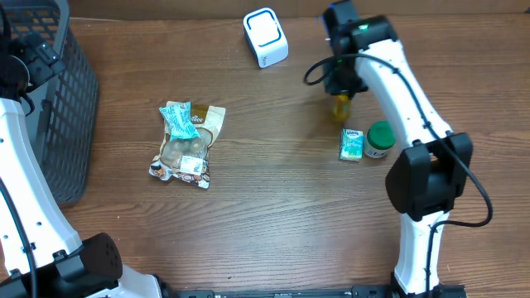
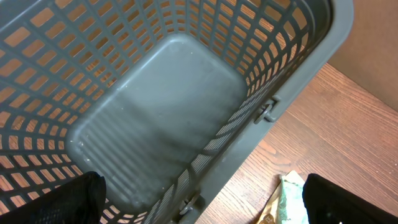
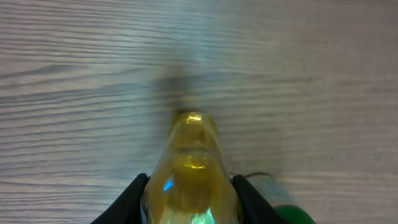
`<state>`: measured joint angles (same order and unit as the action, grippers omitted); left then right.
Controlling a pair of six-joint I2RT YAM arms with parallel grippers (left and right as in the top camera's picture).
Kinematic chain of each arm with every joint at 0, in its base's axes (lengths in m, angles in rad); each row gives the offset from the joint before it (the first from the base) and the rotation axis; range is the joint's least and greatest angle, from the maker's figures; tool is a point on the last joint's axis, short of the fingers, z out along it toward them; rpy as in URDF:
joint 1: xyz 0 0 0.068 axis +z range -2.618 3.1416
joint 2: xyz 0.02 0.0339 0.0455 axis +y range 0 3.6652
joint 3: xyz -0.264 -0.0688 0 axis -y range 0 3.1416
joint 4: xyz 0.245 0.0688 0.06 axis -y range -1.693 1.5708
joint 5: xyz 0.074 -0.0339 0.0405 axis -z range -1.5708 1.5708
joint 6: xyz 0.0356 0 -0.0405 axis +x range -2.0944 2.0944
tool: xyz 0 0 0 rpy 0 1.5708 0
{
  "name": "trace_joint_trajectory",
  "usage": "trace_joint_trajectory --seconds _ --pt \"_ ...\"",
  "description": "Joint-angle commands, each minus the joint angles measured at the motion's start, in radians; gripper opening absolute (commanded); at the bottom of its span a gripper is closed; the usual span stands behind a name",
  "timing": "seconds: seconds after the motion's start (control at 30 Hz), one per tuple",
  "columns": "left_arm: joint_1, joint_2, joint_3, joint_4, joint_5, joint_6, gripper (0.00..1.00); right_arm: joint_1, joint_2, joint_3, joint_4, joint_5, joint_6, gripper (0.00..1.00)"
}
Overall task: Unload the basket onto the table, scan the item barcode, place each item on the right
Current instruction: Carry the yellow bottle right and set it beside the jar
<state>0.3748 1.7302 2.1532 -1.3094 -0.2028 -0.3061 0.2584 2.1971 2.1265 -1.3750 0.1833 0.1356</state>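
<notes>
The right fingers are clamped on either side of a yellow bottle, whose rounded end is pointed out over the wood-grain tabletop. In the overhead view the bottle is seen under the right wrist, just beyond a tissue pack and a green-lidded jar, and well apart from the white scanner at the far edge. No barcode can be made out on the bottle. The step in hand is judged to be the setting down of the gripped item on the tabletop. For the next move, the bottle would have to be set down beside the tissue pack and jar and let go. The left fingers are spread wide above the grey basket, with nothing held. Snack bags are left mid-tabletop.
</notes>
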Motion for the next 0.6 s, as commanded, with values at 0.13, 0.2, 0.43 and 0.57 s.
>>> trace_joint_trajectory --seconds 0.13,0.2,0.43,0.57 --pt "-0.002 0.003 0.009 0.004 -0.002 0.018 1.00 -0.082 -0.039 -0.011 0.012 -0.031 0.025 0.13" --pt "-0.002 0.003 0.009 0.004 -0.003 0.018 1.00 -0.094 -0.039 -0.030 0.039 -0.031 0.025 0.14" --pt "-0.002 0.003 0.009 0.004 -0.003 0.018 0.99 -0.098 -0.039 -0.074 0.049 -0.032 0.025 0.24" --pt "-0.002 0.003 0.009 0.004 -0.003 0.018 1.00 -0.098 -0.039 -0.094 0.053 -0.032 0.025 0.46"
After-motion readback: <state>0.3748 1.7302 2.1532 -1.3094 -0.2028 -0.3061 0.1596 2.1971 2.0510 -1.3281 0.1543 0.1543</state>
